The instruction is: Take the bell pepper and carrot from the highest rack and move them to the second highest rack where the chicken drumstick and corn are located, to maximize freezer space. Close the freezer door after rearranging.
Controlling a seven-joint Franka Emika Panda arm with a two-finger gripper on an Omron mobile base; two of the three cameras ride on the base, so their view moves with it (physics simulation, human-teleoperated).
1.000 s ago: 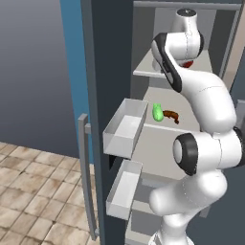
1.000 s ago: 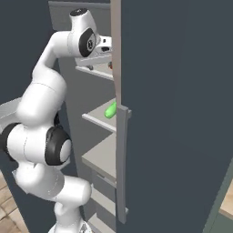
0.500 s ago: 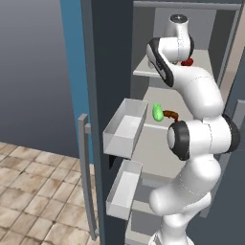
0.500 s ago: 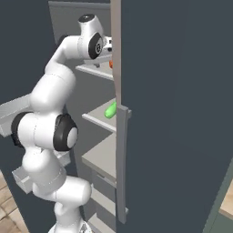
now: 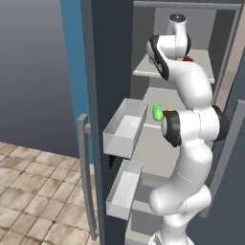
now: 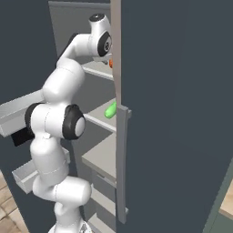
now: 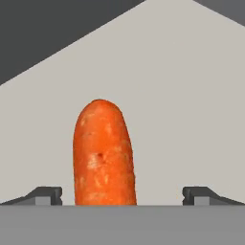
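The orange carrot (image 7: 104, 152) lies on the pale top rack (image 7: 191, 95), pointing away from the hand camera. My gripper (image 7: 123, 196) is open, and its two fingertips (image 7: 48, 194) stand wide on either side of the carrot's near end without touching it. In the left base view the arm reaches onto the highest rack (image 5: 148, 72), where a red-orange bit (image 5: 189, 59) shows past the wrist. On the second rack (image 5: 153, 129) sits a green item (image 5: 157, 112) with a brown drumstick (image 5: 167, 113) beside it. I cannot tell whether the green item is the pepper or the corn.
The left freezer door (image 5: 95, 95) stands open, with two white bins (image 5: 125, 127) and a vertical handle (image 5: 85, 158). The closed right door (image 6: 173, 113) and its handle (image 6: 122, 159) lie tight beside the arm. Lower racks (image 6: 102, 157) sit below.
The arm has swung its wrist leftward and further onto the top rack. The green item and the drumstick stay put.
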